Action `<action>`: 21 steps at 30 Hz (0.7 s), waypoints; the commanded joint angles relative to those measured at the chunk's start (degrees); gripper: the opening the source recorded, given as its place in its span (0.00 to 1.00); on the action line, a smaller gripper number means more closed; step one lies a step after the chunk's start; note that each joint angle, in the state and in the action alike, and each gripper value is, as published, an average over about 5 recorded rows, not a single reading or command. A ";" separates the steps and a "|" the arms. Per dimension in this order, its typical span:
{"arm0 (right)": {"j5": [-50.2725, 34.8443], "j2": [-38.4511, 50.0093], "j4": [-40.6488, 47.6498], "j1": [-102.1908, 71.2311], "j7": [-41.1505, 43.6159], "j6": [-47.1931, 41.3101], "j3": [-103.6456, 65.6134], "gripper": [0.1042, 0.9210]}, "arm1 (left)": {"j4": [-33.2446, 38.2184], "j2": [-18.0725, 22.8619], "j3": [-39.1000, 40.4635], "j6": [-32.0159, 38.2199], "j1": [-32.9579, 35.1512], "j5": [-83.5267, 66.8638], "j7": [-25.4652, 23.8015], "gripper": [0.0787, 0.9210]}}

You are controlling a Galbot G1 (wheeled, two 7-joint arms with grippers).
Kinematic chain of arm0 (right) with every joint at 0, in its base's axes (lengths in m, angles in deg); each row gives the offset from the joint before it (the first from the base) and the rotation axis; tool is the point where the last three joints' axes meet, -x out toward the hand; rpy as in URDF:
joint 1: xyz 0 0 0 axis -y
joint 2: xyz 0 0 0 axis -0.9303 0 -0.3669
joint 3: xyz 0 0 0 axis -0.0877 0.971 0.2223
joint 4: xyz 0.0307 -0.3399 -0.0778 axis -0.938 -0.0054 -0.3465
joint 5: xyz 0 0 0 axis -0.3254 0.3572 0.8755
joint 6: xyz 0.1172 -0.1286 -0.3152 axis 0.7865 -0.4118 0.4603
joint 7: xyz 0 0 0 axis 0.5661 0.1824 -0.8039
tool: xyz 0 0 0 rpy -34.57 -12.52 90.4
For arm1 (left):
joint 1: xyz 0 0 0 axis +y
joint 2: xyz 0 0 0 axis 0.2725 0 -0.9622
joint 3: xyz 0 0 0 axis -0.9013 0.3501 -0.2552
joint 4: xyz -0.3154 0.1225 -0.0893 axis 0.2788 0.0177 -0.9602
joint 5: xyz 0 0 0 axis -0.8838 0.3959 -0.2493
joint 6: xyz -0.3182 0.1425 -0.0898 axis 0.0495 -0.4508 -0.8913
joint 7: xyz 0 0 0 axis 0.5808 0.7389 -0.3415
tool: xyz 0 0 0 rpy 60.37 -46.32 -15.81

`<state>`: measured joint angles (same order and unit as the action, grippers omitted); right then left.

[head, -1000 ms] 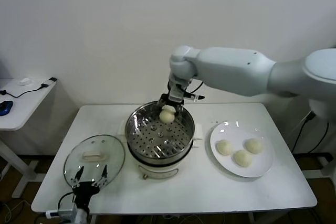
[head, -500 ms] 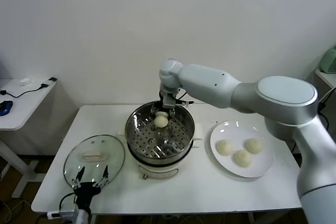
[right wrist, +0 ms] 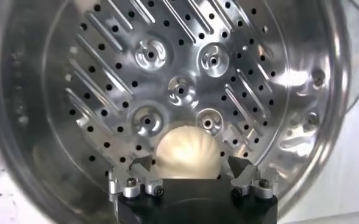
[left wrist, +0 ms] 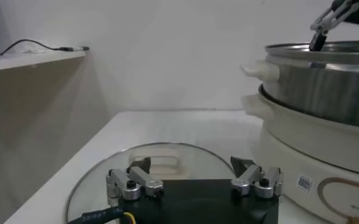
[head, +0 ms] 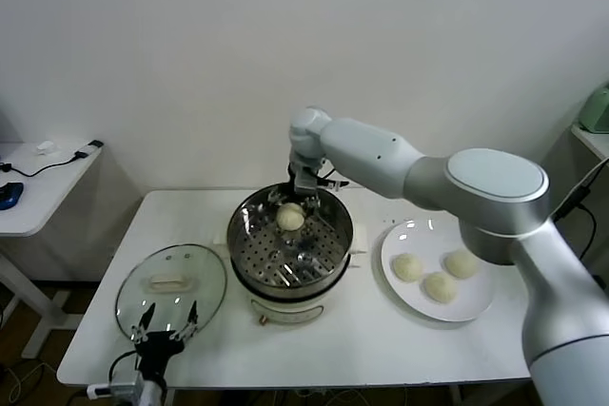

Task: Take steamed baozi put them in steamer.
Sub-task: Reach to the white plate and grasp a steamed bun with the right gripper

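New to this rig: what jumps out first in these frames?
The right gripper hangs over the far side of the shiny steamer mid-table, jaws open, one baozi lying on the perforated tray just beneath. Three more baozi wait on the white plate to the steamer's right. The left gripper sits idle at the table's near edge by the glass lid.

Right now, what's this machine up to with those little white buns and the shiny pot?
It is moving steamed baozi from the white plate into the steamer. The right tool is over the pot's far side with its fingers spread, and one bun lies on the perforated tray between them, apparently let go. Three more buns wait on the plate. The left tool sits open near the glass lid, doing nothing.
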<state>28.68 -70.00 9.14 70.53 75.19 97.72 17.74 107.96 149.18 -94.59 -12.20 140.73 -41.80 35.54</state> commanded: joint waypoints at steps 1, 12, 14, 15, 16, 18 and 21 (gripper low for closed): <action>-37.71 13.14 -18.50 19.77 6.88 -17.48 17.15 0.88 | 0.20 0.01 -0.02 -0.05 0.03 0.06 -0.05 0.88; -42.59 43.45 -37.90 29.72 -3.64 -53.00 35.93 0.88 | 0.14 -0.32 0.18 0.08 -0.49 -0.04 -0.02 0.88; -42.53 46.52 -40.53 26.49 -5.51 -56.79 35.86 0.88 | 0.01 -0.45 0.14 0.18 -0.57 -0.11 0.00 0.88; -42.30 47.37 -41.25 24.33 -6.39 -58.24 35.03 0.88 | -0.03 -0.47 0.11 0.20 -0.61 -0.13 0.00 0.88; -41.87 48.01 -41.62 21.92 -7.17 -59.48 33.76 0.88 | -0.07 -0.48 0.06 0.21 -0.64 -0.14 0.00 0.88; -40.63 48.48 -41.15 16.88 -8.39 -61.36 30.65 0.88 | -0.15 -0.49 -0.05 0.25 -0.65 -0.18 0.00 0.88; -38.43 47.74 -37.83 9.32 -9.46 -62.98 24.79 0.88 | -0.38 -0.47 -0.20 0.37 -0.59 -0.19 0.02 0.88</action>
<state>-6.42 -33.15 -22.91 88.70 70.39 50.82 43.62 107.52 148.79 -94.80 -11.77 140.23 -41.96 35.57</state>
